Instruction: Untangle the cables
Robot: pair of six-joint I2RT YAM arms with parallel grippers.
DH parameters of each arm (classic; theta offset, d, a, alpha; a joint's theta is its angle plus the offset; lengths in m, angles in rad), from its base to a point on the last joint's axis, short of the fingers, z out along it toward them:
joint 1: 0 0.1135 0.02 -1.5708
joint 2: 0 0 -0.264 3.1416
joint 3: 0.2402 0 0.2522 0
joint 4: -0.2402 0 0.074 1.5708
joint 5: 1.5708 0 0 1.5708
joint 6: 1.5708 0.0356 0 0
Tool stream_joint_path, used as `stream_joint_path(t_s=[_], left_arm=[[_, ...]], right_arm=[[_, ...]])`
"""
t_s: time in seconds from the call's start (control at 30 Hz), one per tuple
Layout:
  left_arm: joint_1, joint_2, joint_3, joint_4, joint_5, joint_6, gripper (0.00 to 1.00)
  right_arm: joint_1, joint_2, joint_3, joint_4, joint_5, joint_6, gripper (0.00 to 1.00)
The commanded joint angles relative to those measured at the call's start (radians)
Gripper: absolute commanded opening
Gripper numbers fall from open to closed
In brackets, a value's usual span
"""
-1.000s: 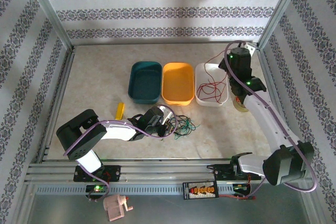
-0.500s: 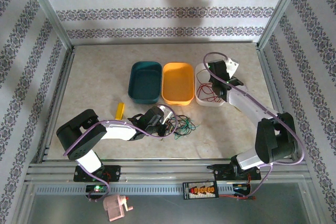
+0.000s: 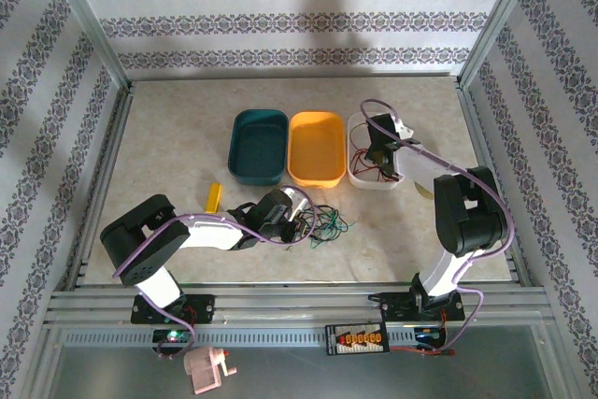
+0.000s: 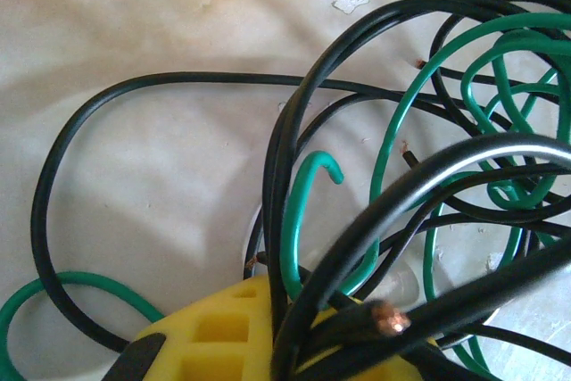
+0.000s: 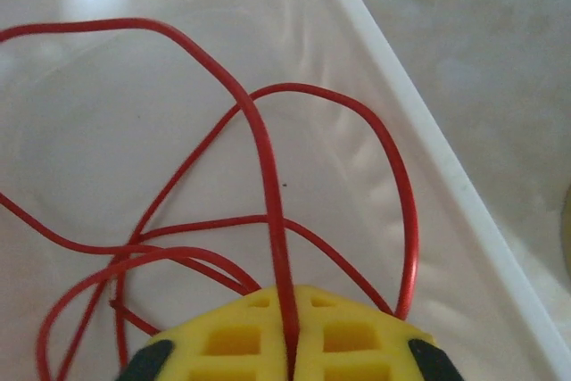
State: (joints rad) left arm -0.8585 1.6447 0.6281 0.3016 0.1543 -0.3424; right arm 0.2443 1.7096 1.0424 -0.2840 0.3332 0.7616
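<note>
On the right side, the right gripper is down inside the white tray. Its yellow pads are pressed flat together, with one strand of the red cables nipped in the seam, and the other red loops sprawl loose on the tray floor. Across the way, the left gripper sits low over the bare table, on the near side of the orange tray. Its jaws look closed on a bunch of the black cables, with the green cables threaded through the same knot. One pad is hidden behind wire, so that is a judgement. From above, the black cables and green cables lie in one heap just right of the left gripper, well apart from the red ones. These wires look featherweight and springy. They hold their curls, so they will likely bounce back and snag rather than stay where they are put. The insulation looks smooth, and a pinch on a single strand may slip. Bare copper shows at one cut black end, which is a poor place to grip. The best hold looks to be a free end or an outer loop away from the crossings, one colour at a time, drawn out slowly while the other gripper pins the heap.
</note>
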Motion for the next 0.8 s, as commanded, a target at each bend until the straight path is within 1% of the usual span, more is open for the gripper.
stream_joint_path(t_s=[0.0,0.03,0.07,0.17,0.3,0.43,0.5,0.6,0.63,0.77], left_arm=[[-0.002,0.012,-0.012,-0.143,-0.074,0.025,0.00],[-0.001,0.010,-0.012,-0.143,-0.077,0.028,0.00],[-0.002,0.009,-0.011,-0.143,-0.079,0.029,0.00],[-0.002,0.002,-0.013,-0.135,-0.087,0.031,0.00],[-0.002,-0.009,-0.022,-0.110,-0.097,0.023,0.00],[-0.002,-0.023,-0.034,-0.081,-0.098,0.010,0.00],[-0.002,-0.028,-0.036,-0.075,-0.096,0.008,0.00],[-0.002,-0.028,-0.035,-0.071,-0.094,0.009,0.00],[-0.002,-0.028,-0.034,-0.071,-0.094,0.011,0.00],[-0.002,-0.019,-0.025,-0.071,-0.090,0.017,0.00]], right_arm=[[-0.004,-0.066,0.003,0.017,-0.028,0.016,0.24],[-0.002,-0.093,0.001,0.020,-0.025,0.010,0.30],[-0.003,-0.115,-0.002,0.025,-0.024,0.003,0.32],[0.000,-0.199,-0.020,0.025,-0.016,-0.018,0.37],[0.014,-0.332,-0.064,0.021,0.006,-0.071,0.41],[0.051,-0.483,-0.125,-0.011,-0.010,-0.165,0.42],[0.086,-0.552,-0.174,-0.013,-0.069,-0.225,0.43],[0.153,-0.622,-0.246,-0.040,-0.232,-0.287,0.43],[0.179,-0.638,-0.273,-0.045,-0.296,-0.303,0.43],[0.265,-0.649,-0.361,-0.036,-0.479,-0.313,0.43]])
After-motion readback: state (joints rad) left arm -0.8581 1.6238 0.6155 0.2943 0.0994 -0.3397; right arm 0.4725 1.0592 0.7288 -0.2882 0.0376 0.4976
